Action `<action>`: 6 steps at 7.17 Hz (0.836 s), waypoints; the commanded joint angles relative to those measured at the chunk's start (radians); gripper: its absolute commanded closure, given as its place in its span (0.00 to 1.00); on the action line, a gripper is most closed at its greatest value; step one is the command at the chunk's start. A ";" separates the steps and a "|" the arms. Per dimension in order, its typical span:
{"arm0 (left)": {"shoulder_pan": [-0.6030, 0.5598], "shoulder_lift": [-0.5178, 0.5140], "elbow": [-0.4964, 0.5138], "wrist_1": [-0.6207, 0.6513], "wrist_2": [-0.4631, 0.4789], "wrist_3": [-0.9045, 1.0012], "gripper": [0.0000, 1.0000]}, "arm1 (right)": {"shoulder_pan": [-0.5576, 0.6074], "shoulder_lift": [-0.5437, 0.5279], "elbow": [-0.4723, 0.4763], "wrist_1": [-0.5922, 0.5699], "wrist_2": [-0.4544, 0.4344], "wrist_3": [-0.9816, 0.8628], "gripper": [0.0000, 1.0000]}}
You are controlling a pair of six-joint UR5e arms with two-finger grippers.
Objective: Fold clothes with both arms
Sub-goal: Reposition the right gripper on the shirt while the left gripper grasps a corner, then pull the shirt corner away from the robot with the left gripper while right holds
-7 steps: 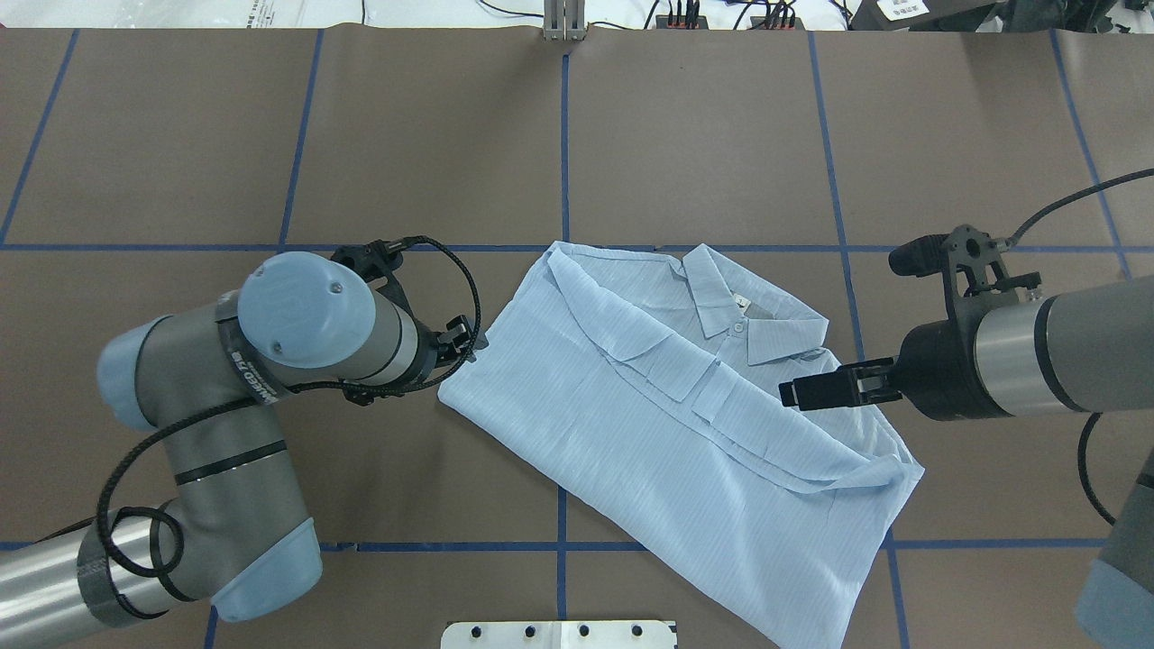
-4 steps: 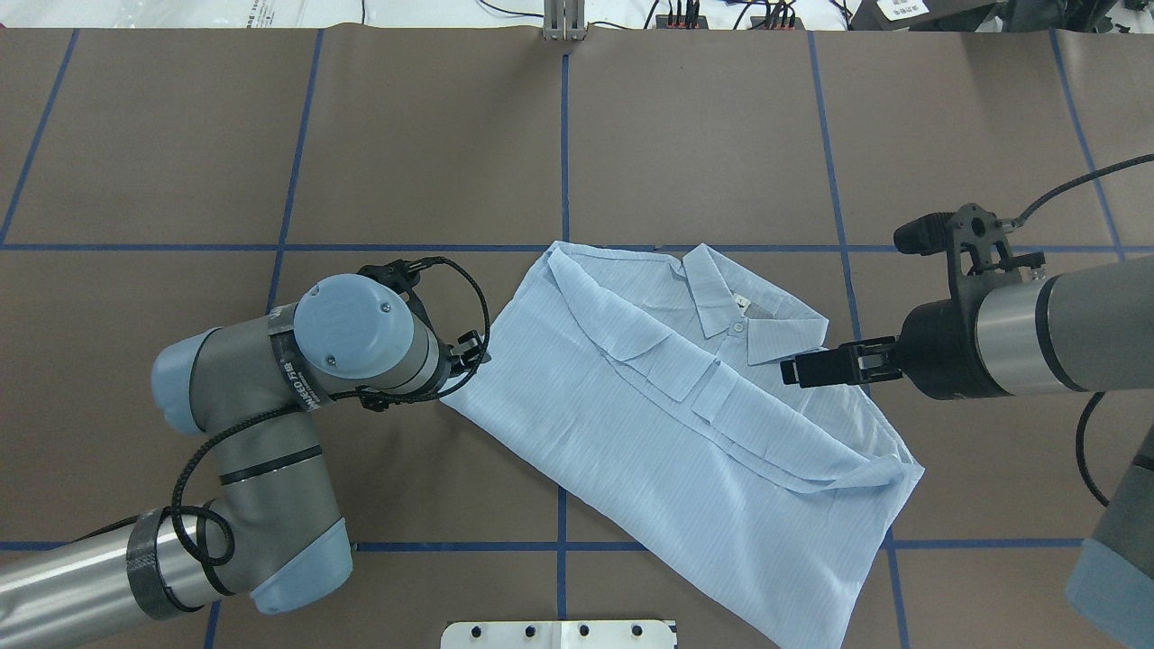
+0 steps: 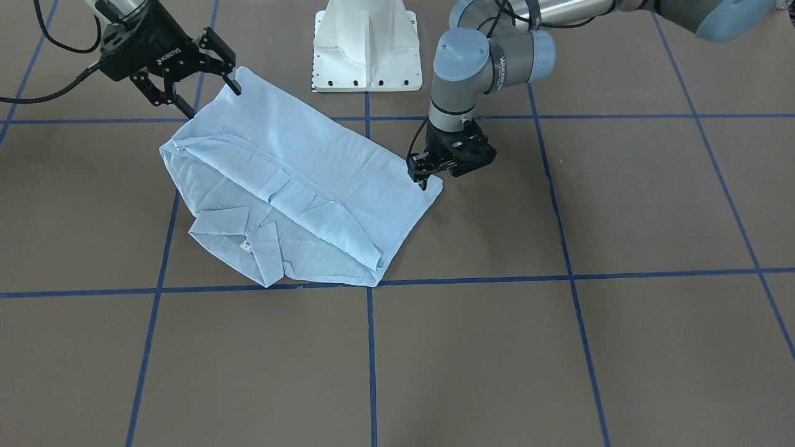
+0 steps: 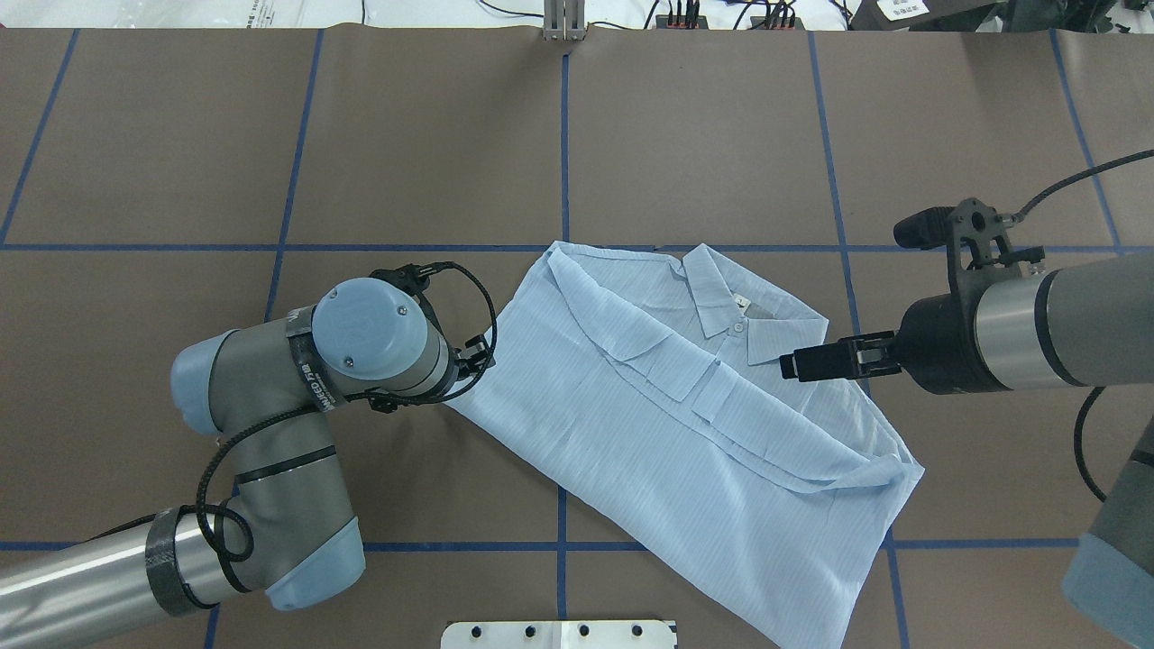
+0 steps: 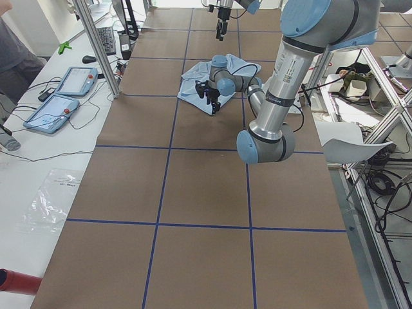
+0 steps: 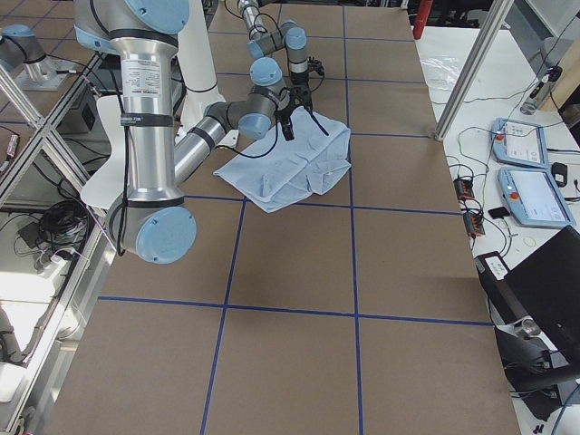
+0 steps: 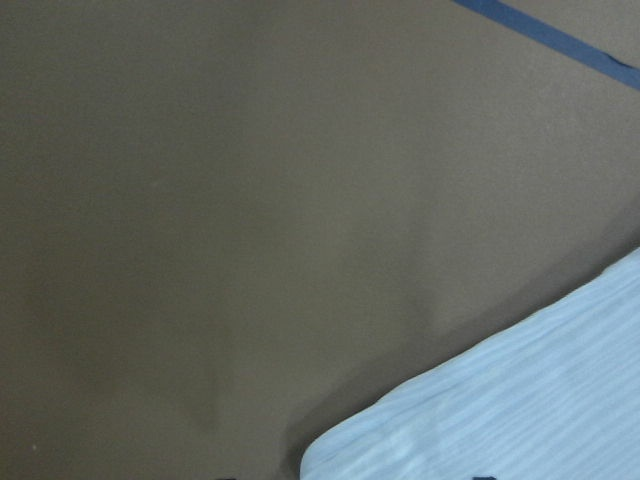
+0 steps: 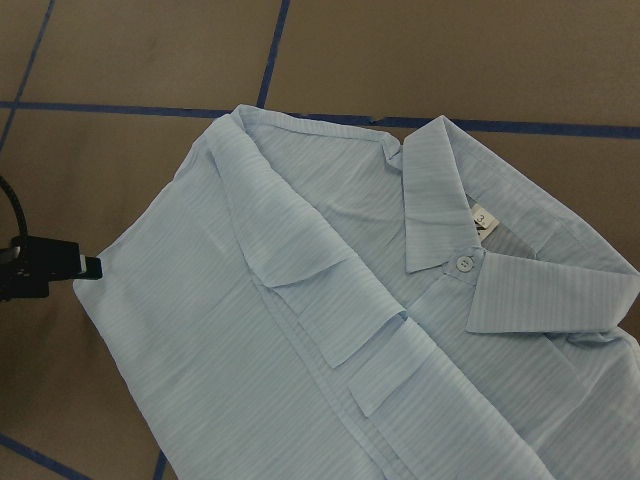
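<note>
The pale-blue striped shirt (image 4: pixel 667 424) lies partly folded on the brown table, collar and white neck label up, with its sides turned in over the front. My left gripper (image 3: pixel 423 180) is down at the shirt's near-left corner, by the folded edge (image 4: pixel 476 359). The left wrist view shows that corner (image 7: pixel 520 410) between fingertips spread wide, so this gripper is open. My right gripper (image 3: pixel 211 99) hovers open over the shirt's right edge, holding nothing, and points across the cloth beside the collar (image 4: pixel 793 368). The right wrist view shows the collar (image 8: pixel 450 200).
The white pedestal base (image 3: pixel 366 43) stands at the robot's side of the table. Blue tape lines (image 4: pixel 563 135) cross the brown cover. Control tablets (image 5: pixel 64 96) and a seated person (image 5: pixel 13 58) are at a side table past the far edge.
My left arm has moved straight down, bringing its gripper down onto the near-left corner. The right gripper has drifted slightly away from the robot. The shirt has not moved.
</note>
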 commanded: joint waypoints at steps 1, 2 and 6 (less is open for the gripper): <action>0.007 -0.011 0.009 0.001 -0.003 -0.001 0.24 | -0.001 0.002 -0.008 0.000 -0.001 -0.003 0.00; 0.010 -0.017 0.022 -0.001 -0.003 -0.001 0.32 | -0.001 0.002 -0.014 0.000 -0.001 -0.004 0.00; 0.013 -0.036 0.036 -0.011 -0.008 0.001 1.00 | 0.000 0.002 -0.017 0.000 -0.003 -0.004 0.00</action>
